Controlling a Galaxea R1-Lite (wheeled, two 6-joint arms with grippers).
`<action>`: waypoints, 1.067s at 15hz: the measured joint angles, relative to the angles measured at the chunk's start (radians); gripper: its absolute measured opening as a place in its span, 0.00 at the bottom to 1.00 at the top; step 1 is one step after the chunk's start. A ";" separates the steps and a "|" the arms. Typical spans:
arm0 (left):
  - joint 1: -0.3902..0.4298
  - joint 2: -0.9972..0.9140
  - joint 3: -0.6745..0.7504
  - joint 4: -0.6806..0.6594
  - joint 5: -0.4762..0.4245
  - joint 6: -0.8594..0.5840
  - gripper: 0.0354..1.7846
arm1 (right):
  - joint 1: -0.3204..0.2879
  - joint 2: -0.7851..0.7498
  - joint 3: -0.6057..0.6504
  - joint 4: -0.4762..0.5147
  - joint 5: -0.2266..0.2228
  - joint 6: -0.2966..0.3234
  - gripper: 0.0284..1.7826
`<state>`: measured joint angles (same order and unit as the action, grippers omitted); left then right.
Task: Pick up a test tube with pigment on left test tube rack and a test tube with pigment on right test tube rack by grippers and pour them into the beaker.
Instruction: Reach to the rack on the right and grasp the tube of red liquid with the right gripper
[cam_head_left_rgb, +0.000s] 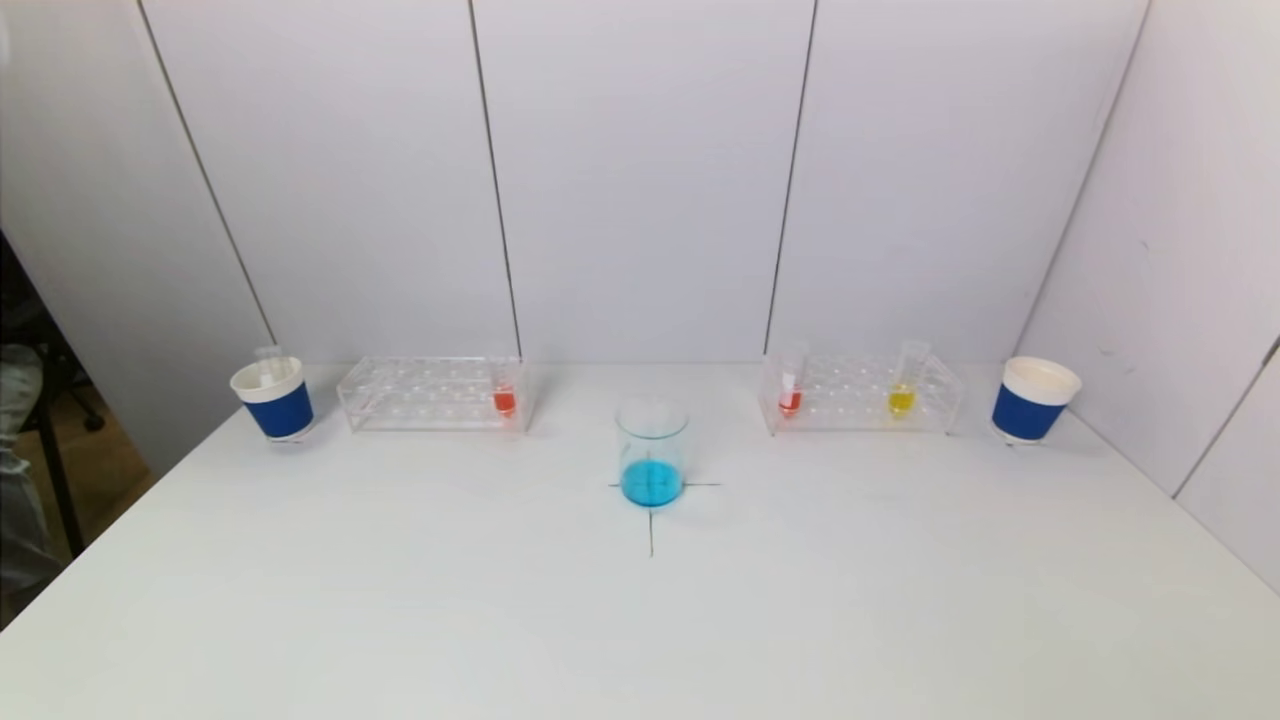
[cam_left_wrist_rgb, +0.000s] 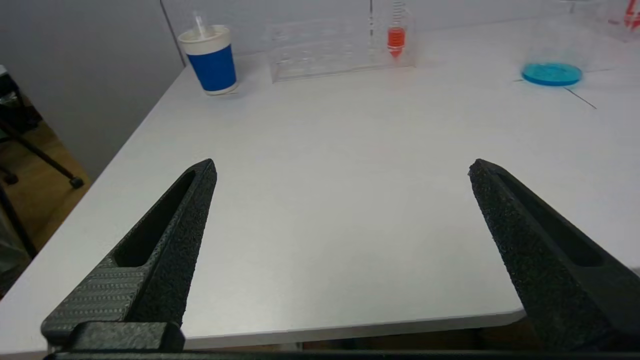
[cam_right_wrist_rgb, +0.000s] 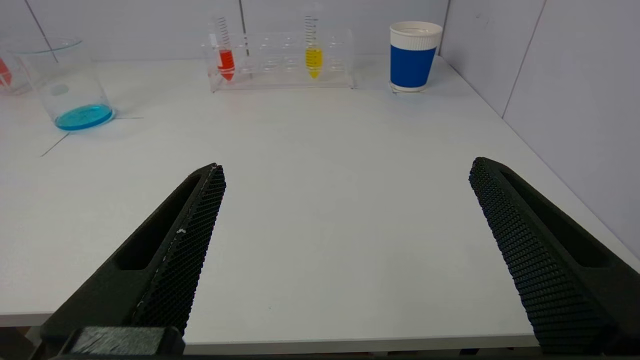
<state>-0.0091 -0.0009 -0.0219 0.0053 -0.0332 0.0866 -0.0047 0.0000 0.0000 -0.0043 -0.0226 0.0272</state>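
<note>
The clear left rack (cam_head_left_rgb: 430, 393) holds one tube with orange-red pigment (cam_head_left_rgb: 504, 399) at its inner end. On the clear right rack (cam_head_left_rgb: 862, 394) stand a red-pigment tube (cam_head_left_rgb: 790, 400) and a yellow-pigment tube (cam_head_left_rgb: 901, 398). Between the racks, on a cross mark, is the glass beaker (cam_head_left_rgb: 651, 453) with blue liquid at its bottom. Neither arm shows in the head view. My left gripper (cam_left_wrist_rgb: 342, 170) hangs open over the table's near left edge, far from the orange tube (cam_left_wrist_rgb: 395, 39). Open too, my right gripper (cam_right_wrist_rgb: 346, 167) hovers at the near right edge, with nothing between its fingers.
A blue-and-white paper cup (cam_head_left_rgb: 273, 399) with an empty tube in it stands left of the left rack. A second such cup (cam_head_left_rgb: 1034, 399) stands right of the right rack. White wall panels close the back and right side; the table's left edge drops to the floor.
</note>
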 joint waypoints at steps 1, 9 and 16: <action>0.000 -0.001 0.010 -0.001 -0.010 -0.003 0.99 | 0.000 0.000 0.000 0.000 0.000 0.000 1.00; 0.000 -0.001 0.022 -0.010 0.031 -0.107 0.99 | 0.000 0.000 0.000 0.000 0.000 0.000 1.00; 0.000 -0.001 0.022 -0.011 0.032 -0.106 0.99 | 0.000 0.000 0.000 0.000 0.003 -0.001 1.00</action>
<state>-0.0091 -0.0017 0.0000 -0.0053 -0.0013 -0.0196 -0.0047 0.0000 0.0000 -0.0038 -0.0200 0.0260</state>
